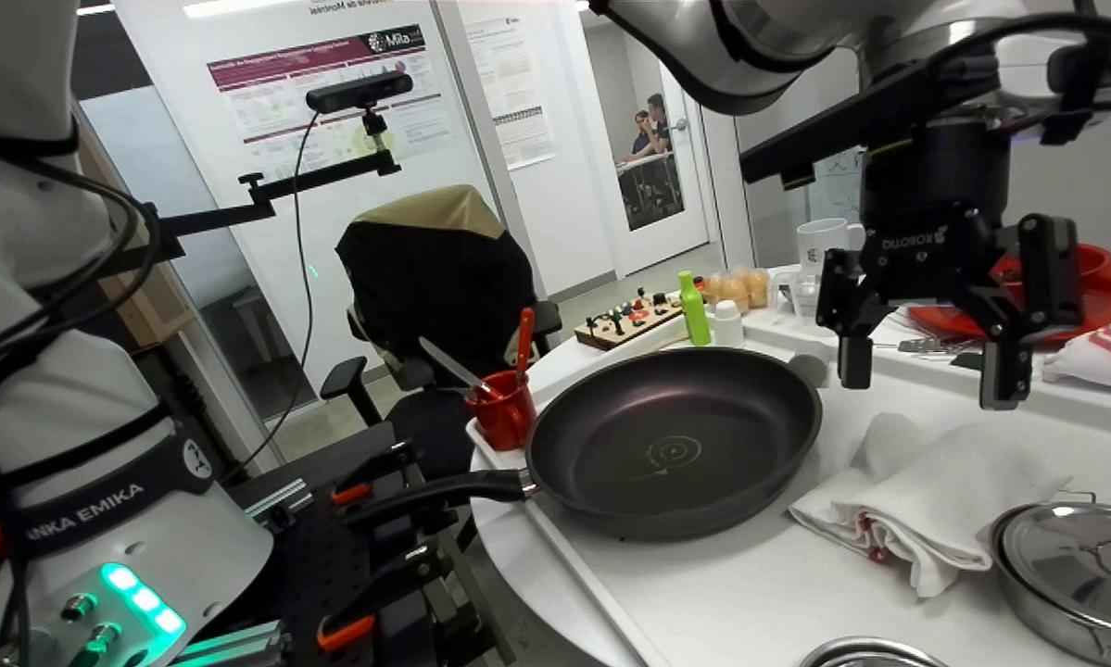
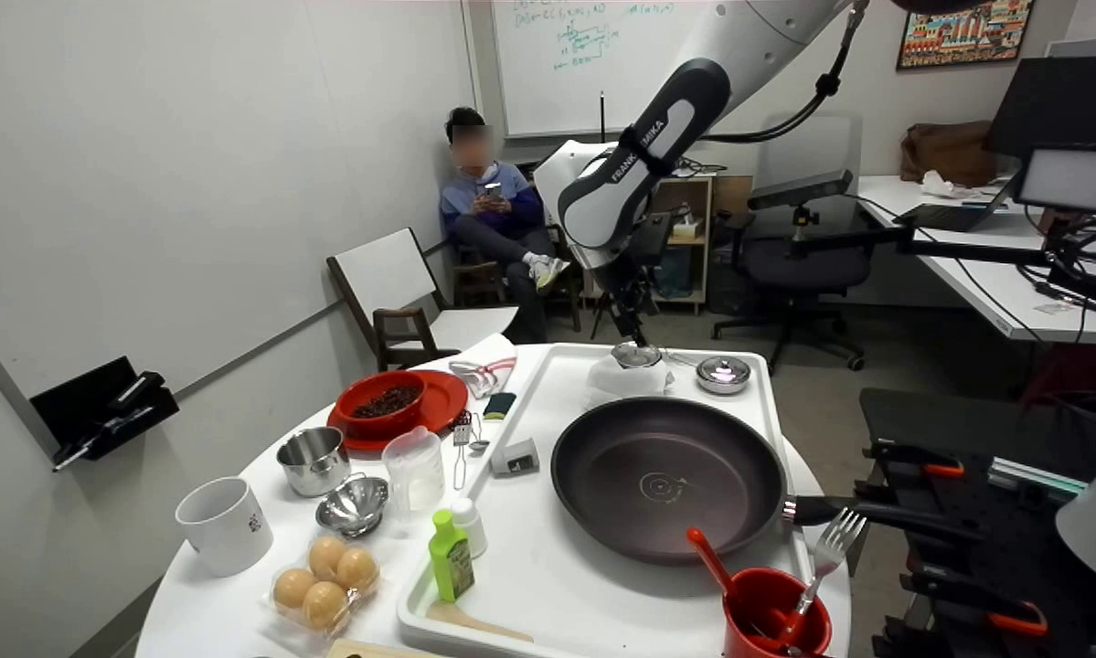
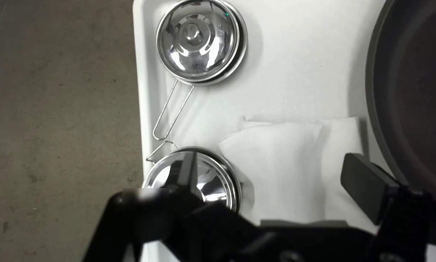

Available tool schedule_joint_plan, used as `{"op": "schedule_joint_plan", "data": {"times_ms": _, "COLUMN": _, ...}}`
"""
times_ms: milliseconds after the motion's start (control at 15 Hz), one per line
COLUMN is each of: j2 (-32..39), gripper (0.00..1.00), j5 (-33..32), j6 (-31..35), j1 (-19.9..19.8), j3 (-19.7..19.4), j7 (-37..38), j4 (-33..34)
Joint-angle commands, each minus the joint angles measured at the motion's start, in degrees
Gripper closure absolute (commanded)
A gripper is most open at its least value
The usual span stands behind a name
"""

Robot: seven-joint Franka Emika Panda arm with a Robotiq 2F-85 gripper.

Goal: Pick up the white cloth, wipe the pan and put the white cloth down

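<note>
Black pan (image 3: 418, 87) sat at 2 o'clock off the white cloth (image 3: 294, 171) in the wrist view: risk was an off-centre descent clipping its rim. Cloth lay folded just beside it; too shallow a pinch would likely let it slip. Steel pot (image 3: 214, 174) at its 9 o'clock looked bumpable. Arm (image 2: 666, 137) sloped down from 1 o'clock in an exterior view, gripper (image 1: 929, 389) pointing down above the cloth, fingers (image 3: 363, 185) wide apart, holding nothing.
</note>
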Motion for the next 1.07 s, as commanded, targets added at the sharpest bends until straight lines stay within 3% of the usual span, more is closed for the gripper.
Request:
{"op": "schedule_joint_plan", "data": {"times_ms": 0, "j2": 0.2, "gripper": 0.0, "j5": -0.4, "j6": -0.5, "j1": -0.4, "j3": 0.5, "j7": 0.1, "j4": 0.7}}
{"op": "schedule_joint_plan", "data": {"times_ms": 400, "j2": 0.7, "gripper": 0.0, "j5": 0.0, "j6": -0.1, "j1": -0.6, "j3": 0.7, "j7": 0.2, "j4": 1.2}}
{"op": "schedule_joint_plan", "data": {"times_ms": 1000, "j2": 3.0, "gripper": 0.0, "j5": 0.6, "j6": 13.1, "j1": -0.9, "j3": 2.1, "j7": 0.1, "j4": -0.8}}
